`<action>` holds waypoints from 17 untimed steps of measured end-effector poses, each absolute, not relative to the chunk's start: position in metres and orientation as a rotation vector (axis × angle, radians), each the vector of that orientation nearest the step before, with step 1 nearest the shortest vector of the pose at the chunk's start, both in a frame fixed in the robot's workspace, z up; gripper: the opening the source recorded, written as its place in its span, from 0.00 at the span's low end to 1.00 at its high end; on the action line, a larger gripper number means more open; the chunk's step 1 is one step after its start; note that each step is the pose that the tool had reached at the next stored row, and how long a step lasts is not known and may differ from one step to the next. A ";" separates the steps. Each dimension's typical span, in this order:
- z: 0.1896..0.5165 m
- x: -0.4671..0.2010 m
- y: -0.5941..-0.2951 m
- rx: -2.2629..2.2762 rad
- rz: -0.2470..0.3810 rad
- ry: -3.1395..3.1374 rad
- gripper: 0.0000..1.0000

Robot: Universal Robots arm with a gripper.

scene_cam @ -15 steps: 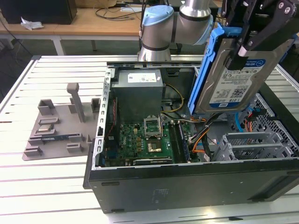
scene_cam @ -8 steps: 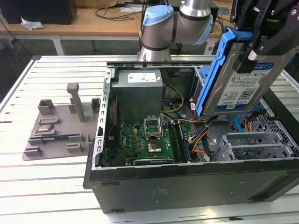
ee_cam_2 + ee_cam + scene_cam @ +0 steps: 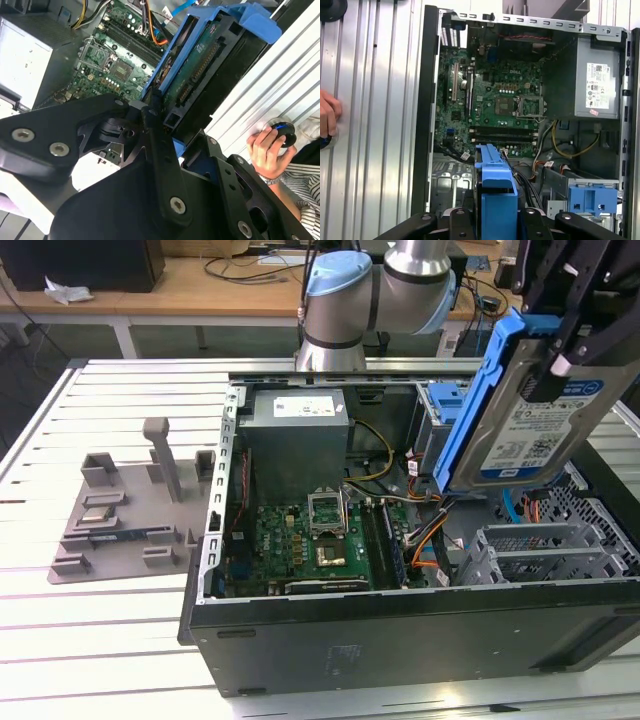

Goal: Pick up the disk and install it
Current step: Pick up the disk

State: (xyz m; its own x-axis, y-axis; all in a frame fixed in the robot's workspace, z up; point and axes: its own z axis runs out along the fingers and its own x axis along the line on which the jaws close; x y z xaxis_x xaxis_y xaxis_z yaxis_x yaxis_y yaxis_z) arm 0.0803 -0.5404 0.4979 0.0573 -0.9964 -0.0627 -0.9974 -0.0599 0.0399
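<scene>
The disk (image 3: 535, 425) is seen in the exterior view as a flat silver-grey hard drive with a blue-and-white label on its face and a blue plastic rail along its long edge. It is held in the air, steeply tilted, over the open computer case (image 3: 400, 635) at the exterior view's right, above the grey drive cage (image 3: 540, 550) and apart from it. The jaws of the gripper (image 3: 558, 362) are pinching the disk by its two flat faces. A black finger crosses the label, so part of the label is covered, and the upper end of the disk is hidden behind the gripper body. The far rail is hard to make out, and the print on the label is too small to be read. In the second wrist view the green circuit-board side of the disk is shown, with a blue end tab, while its near end is hidden behind the black links. At the edge of the ribbed metal table (image 3: 280, 75), a hand (image 3: 266, 146) is seen on a round black-and-blue object (image 3: 283, 131), which is partly covered by the fingers.
</scene>
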 end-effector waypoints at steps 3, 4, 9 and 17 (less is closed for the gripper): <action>0.497 0.085 -0.540 -2.274 0.114 2.144 0.37; 0.496 0.087 -0.540 -2.274 0.114 2.144 0.37; 0.494 0.097 -0.540 -2.275 0.113 2.145 0.37; 0.488 0.104 -0.540 -2.275 0.112 2.146 0.37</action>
State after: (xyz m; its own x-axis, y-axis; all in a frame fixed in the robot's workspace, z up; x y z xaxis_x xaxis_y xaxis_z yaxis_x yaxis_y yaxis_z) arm 0.1044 -0.5404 0.4880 0.0569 -0.9965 -0.0607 -0.9974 -0.0594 0.0400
